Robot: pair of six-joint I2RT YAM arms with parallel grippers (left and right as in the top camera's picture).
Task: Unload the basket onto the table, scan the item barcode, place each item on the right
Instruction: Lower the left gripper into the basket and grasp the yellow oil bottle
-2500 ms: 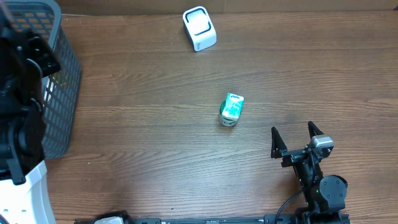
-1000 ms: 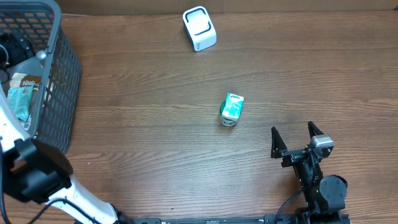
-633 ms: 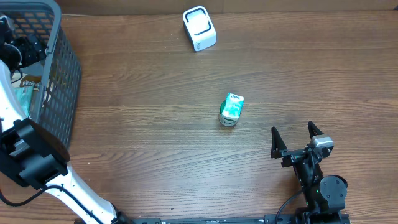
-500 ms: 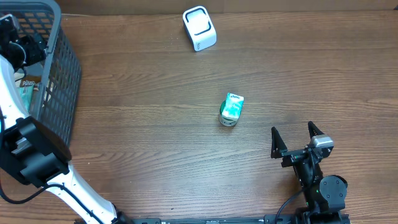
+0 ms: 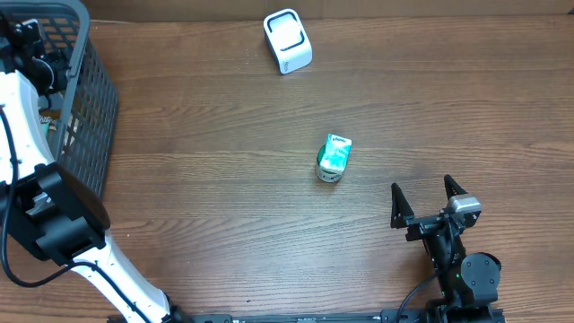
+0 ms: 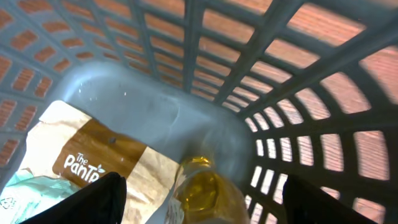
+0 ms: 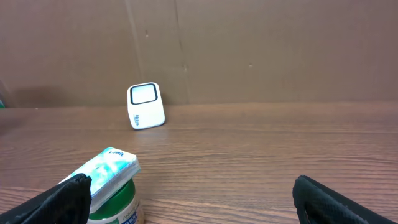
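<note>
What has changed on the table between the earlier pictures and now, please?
The left arm swung about at the table's left side, and the left gripper now hangs inside the basket, jaws open, holding nothing. The green carton, the white scanner and the right gripper, jaws open, stayed in place.

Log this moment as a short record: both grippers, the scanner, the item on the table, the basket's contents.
left gripper: open, inside basket, above amber bottle
right gripper: open, empty, near edge of table
scanner: white, far edge
item: green-and-white container, mid-table, untouched
basket contents: amber bottle, brown paper packet, teal packet
</note>
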